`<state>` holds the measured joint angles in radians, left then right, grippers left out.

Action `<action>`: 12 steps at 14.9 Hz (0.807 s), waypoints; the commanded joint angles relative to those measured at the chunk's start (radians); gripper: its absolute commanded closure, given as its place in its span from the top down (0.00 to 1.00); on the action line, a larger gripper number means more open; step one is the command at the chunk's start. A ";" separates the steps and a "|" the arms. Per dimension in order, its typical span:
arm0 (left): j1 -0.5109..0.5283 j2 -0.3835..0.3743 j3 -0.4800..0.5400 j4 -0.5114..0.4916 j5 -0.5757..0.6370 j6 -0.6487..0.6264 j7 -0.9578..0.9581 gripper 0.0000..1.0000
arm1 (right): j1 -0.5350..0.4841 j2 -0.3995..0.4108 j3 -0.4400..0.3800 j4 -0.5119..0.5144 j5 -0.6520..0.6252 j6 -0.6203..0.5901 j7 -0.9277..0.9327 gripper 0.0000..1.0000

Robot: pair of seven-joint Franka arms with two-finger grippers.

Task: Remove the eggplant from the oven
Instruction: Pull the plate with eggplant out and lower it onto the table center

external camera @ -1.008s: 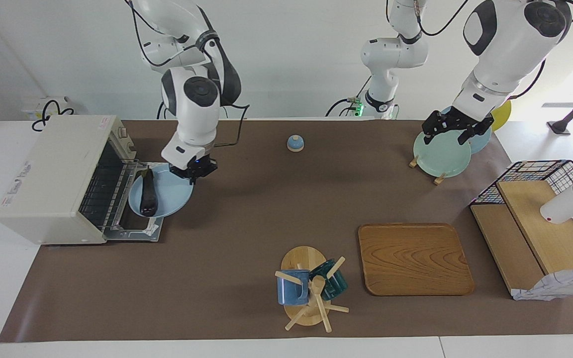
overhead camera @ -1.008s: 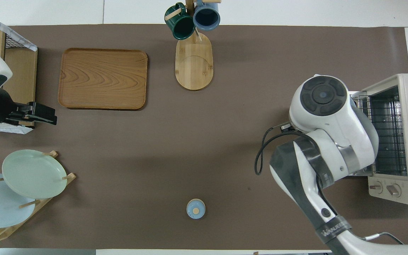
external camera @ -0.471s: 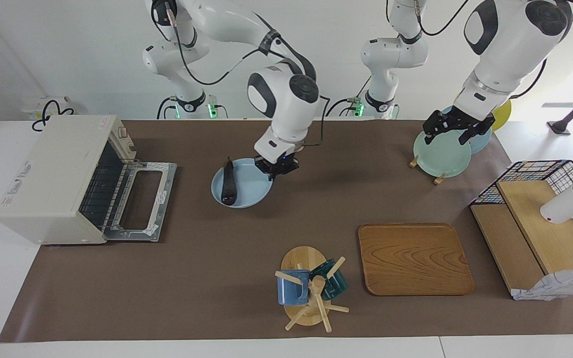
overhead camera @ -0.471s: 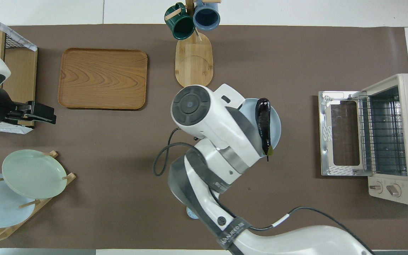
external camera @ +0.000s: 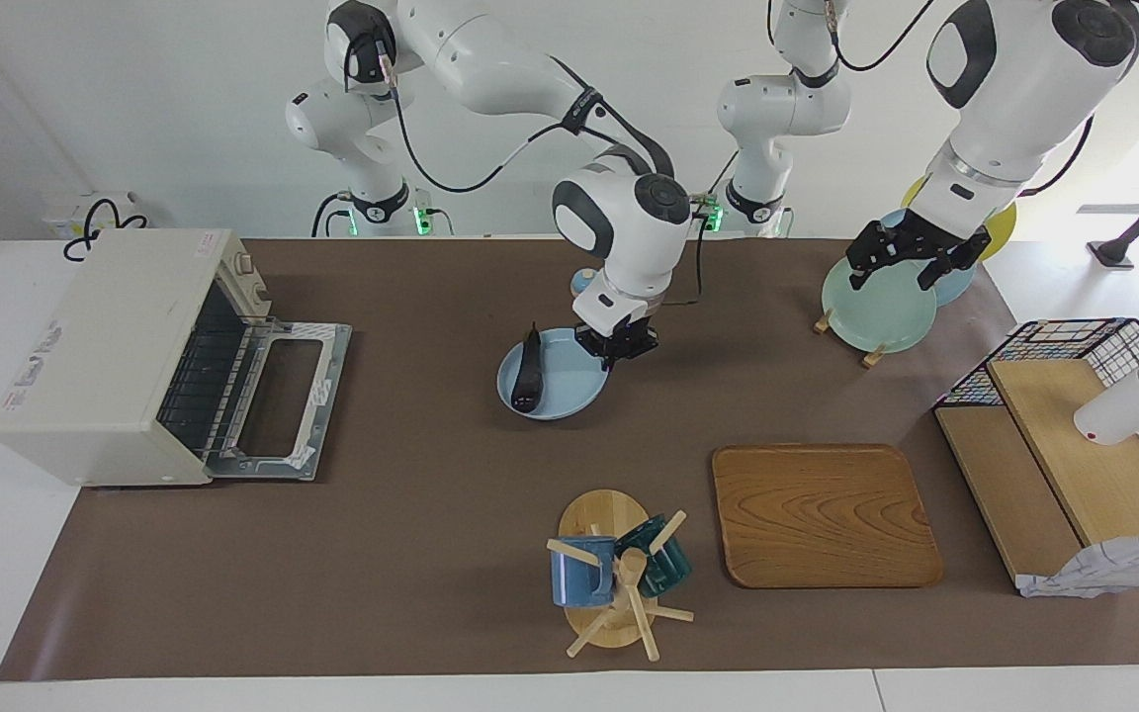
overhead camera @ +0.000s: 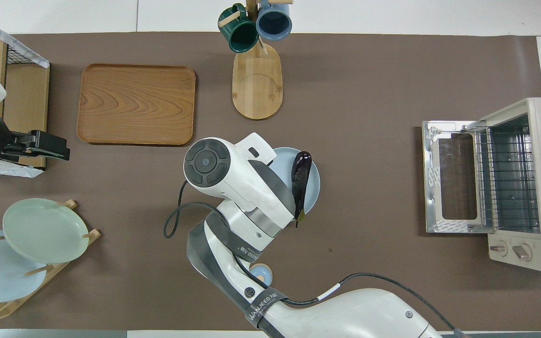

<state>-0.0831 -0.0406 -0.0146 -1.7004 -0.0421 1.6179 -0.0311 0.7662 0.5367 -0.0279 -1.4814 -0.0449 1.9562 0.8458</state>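
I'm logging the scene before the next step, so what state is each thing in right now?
oven: door dropped open, rack bare.
eggplant: out of the oven, lying on the blue plate.
blue plate: just above the table mid-way, rim gripped.
right tool: shut on the blue plate's rim.
left tool: open, empty, beside the plate rack.
mugs: hanging on the wooden stand.
wooden tray: empty.
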 commanded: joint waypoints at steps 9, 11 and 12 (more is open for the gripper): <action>0.008 -0.005 -0.005 0.005 0.015 0.016 0.013 1.00 | -0.088 -0.041 0.017 -0.014 0.043 0.083 0.034 0.39; 0.002 -0.004 -0.005 -0.001 0.013 0.030 0.007 1.00 | -0.131 -0.090 0.013 -0.014 0.031 -0.020 -0.110 0.28; -0.009 -0.005 -0.007 -0.007 0.013 0.040 0.004 1.00 | -0.162 -0.116 0.013 -0.019 0.005 -0.072 -0.173 0.24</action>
<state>-0.0836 -0.0405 -0.0161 -1.6992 -0.0421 1.6330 -0.0311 0.6636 0.4844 -0.0249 -1.4868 -0.0155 1.9735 0.7865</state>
